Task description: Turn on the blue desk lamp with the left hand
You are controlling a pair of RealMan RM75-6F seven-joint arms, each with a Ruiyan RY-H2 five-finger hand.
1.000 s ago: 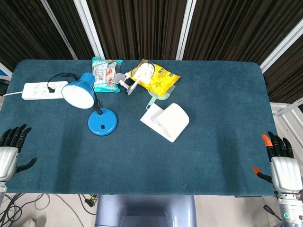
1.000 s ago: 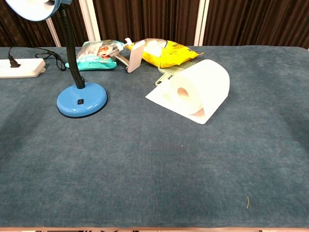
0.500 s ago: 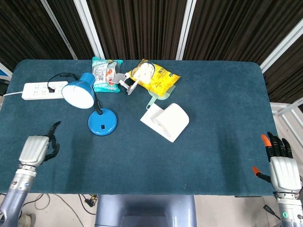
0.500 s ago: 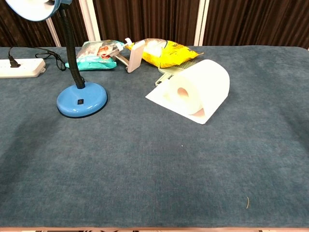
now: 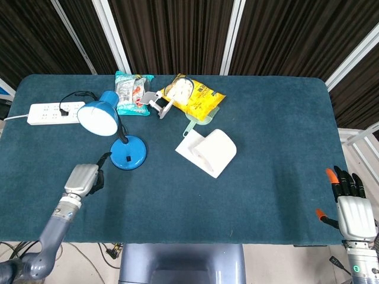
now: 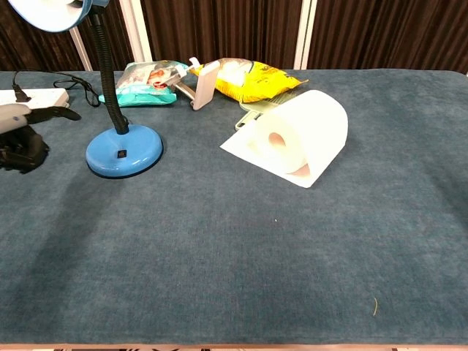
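The left arm is reaching forward from the lower left, its left hand [image 5: 82, 178] hovering low with one finger pointing ahead and the rest curled under, holding nothing. The right hand [image 5: 353, 207] is resting at the lower right, fingers extended and slightly apart, empty.

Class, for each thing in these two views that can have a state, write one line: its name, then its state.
Blue gooseneck desk lamp: upright, unlit, untouched.
White power strip: one black plug in.
White paper roll: on its side, a sheet unrolled.
Yellow snack bag: lying flat.
Left hand: one finger pointing at the lamp base, others curled.
Right hand: fingers spread, empty.
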